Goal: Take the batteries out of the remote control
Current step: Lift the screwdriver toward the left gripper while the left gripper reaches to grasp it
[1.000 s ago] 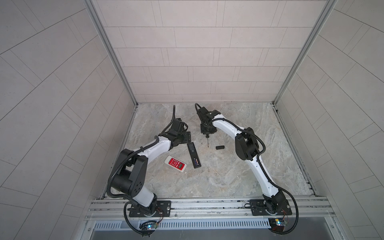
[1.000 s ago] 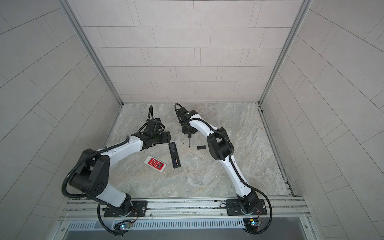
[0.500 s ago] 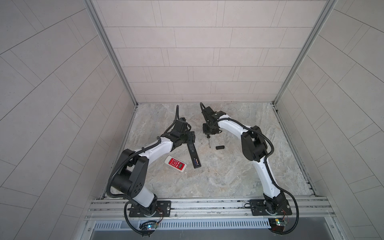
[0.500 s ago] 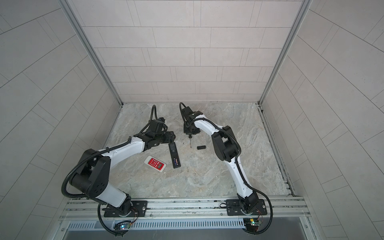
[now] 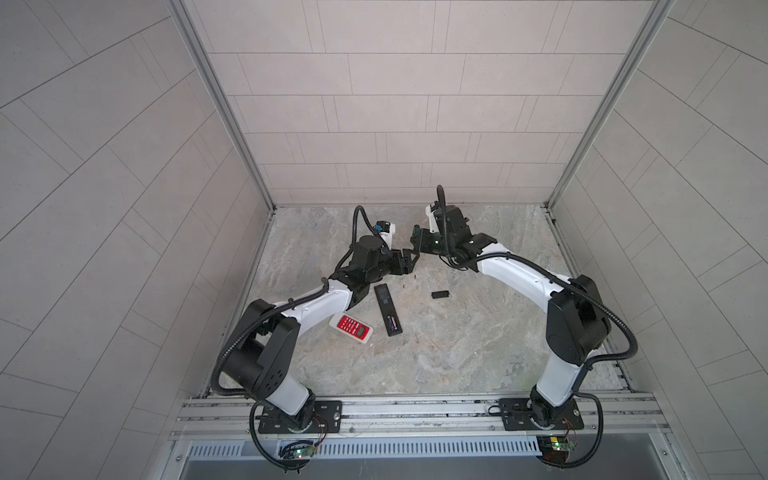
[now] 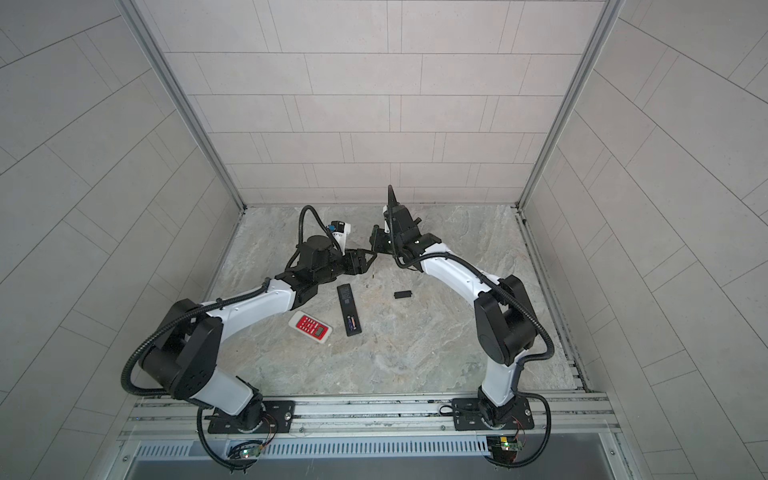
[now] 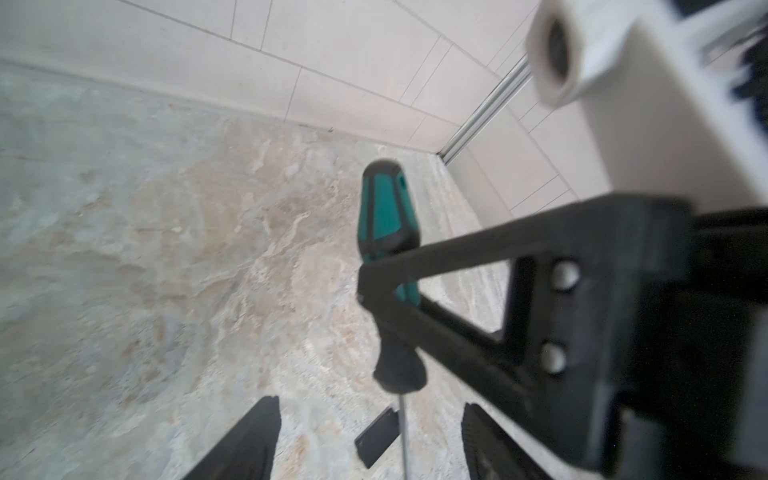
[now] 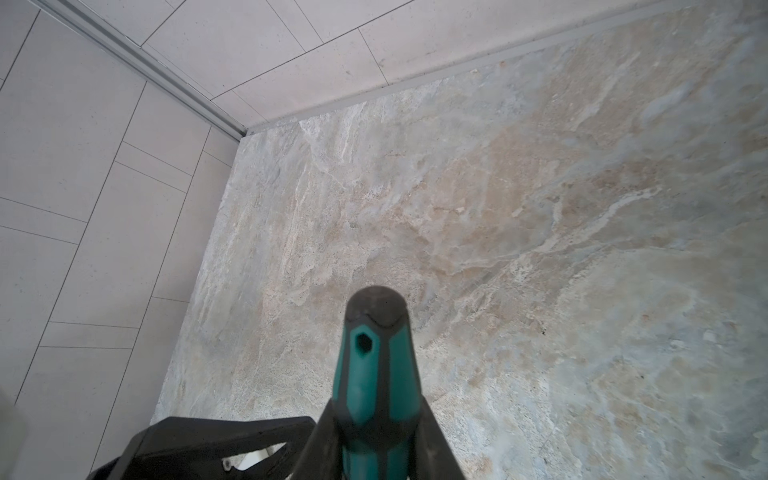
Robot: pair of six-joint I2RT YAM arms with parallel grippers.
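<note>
Fingers [image 8: 318,449] of the right gripper [image 8: 376,440] are clamped on the green handle of a screwdriver [image 8: 376,361], tip down, over the surface [image 5: 457,353] toward its back edge. The left gripper [image 7: 369,405] has its fingers apart on either side of the thin shaft. The batteries [image 5: 393,322] sit in the open compartment of the black remote [image 5: 384,297], left of the surface's middle, just beside a red-and-white remote [image 5: 351,329]. A black cover plate [image 5: 440,294] lies apart.

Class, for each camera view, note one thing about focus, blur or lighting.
Left wrist view: the right gripper, nearest the lens, is smeared, the screwdriver crisper. Right wrist view: the screwdriver is soft, the marbled tabletop sharper. Both top views: evenly lit, sharp throughout, shadows faint.
</note>
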